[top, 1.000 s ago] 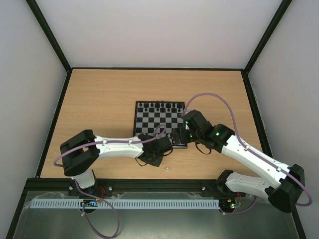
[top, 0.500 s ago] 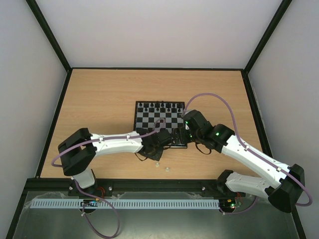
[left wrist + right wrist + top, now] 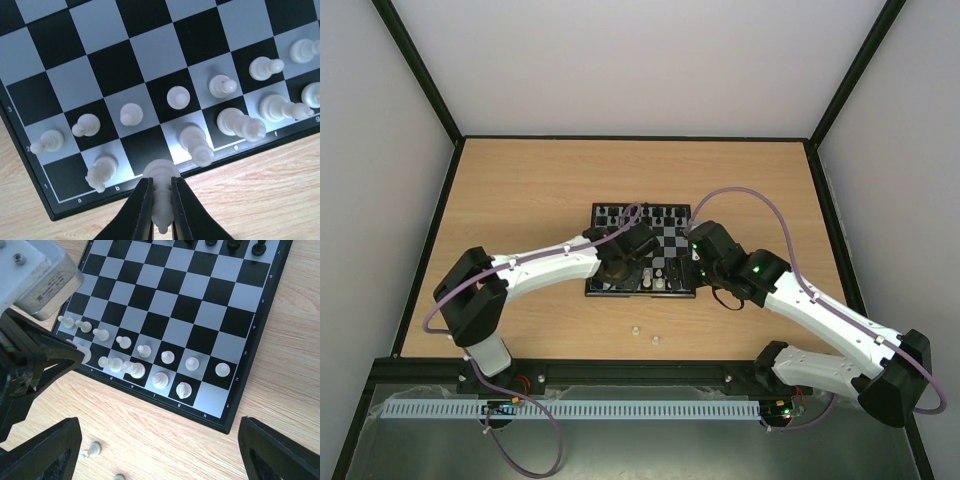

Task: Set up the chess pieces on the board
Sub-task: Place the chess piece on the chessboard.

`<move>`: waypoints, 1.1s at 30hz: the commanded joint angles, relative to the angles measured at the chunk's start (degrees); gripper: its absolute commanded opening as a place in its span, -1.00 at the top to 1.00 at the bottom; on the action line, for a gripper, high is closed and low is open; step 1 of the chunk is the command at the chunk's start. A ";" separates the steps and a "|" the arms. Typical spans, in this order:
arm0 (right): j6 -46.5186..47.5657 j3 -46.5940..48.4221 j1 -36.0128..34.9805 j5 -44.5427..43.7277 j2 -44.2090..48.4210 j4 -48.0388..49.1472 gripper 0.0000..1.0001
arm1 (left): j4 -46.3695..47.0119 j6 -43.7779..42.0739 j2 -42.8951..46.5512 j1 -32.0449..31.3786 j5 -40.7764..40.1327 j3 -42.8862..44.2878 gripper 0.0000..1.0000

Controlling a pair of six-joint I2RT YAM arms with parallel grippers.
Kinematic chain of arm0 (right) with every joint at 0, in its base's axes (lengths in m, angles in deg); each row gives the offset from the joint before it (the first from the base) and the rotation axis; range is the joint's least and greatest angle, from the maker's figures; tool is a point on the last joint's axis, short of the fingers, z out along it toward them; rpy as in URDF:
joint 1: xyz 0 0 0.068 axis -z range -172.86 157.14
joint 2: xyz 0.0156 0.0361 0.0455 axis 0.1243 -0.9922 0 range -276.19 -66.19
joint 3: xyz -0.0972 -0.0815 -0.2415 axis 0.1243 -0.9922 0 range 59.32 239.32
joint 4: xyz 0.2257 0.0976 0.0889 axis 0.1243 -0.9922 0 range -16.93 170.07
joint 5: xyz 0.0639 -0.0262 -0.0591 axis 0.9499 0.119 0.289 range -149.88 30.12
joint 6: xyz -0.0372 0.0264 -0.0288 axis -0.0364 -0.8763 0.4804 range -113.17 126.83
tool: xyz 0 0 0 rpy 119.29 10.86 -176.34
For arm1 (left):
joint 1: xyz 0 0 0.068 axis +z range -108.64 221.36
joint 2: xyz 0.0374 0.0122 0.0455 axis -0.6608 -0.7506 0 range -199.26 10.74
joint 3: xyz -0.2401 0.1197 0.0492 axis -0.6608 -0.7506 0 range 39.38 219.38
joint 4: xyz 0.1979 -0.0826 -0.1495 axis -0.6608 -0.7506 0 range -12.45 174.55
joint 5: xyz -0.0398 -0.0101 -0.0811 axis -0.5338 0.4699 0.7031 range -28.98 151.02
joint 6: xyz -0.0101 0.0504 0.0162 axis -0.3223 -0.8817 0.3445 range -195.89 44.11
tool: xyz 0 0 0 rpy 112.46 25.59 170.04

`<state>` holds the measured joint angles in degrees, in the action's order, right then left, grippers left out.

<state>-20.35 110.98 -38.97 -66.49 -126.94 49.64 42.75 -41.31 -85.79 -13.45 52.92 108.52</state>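
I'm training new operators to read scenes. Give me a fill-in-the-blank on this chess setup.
1. The left gripper is shut on a ___ chess piece.
2. ___ loose white pieces lie on the table, off the board.
3. The right gripper is ___.
4. The black pieces line the board's ___ edge.
Missing words: white; two; open; far.

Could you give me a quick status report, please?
Left gripper shut on white piece at board's near edge. Right gripper open, hovering. Two white pieces loose off-board.
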 commanded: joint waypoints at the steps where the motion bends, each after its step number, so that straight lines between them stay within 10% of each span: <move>1: 0.68 -0.62 0.18 -0.04 0.83 -0.06 -0.73 | -1.80 -2.67 -2.09 0.88 -0.56 1.77 0.83; 33: 0.94 -0.92 0.12 1.14 0.38 0.19 -0.73 | 2.34 -3.66 -5.96 3.34 1.19 -1.51 0.74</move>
<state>-20.18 110.87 -38.97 -65.90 -126.94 49.83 44.87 -44.43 -90.73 -10.41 53.51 107.82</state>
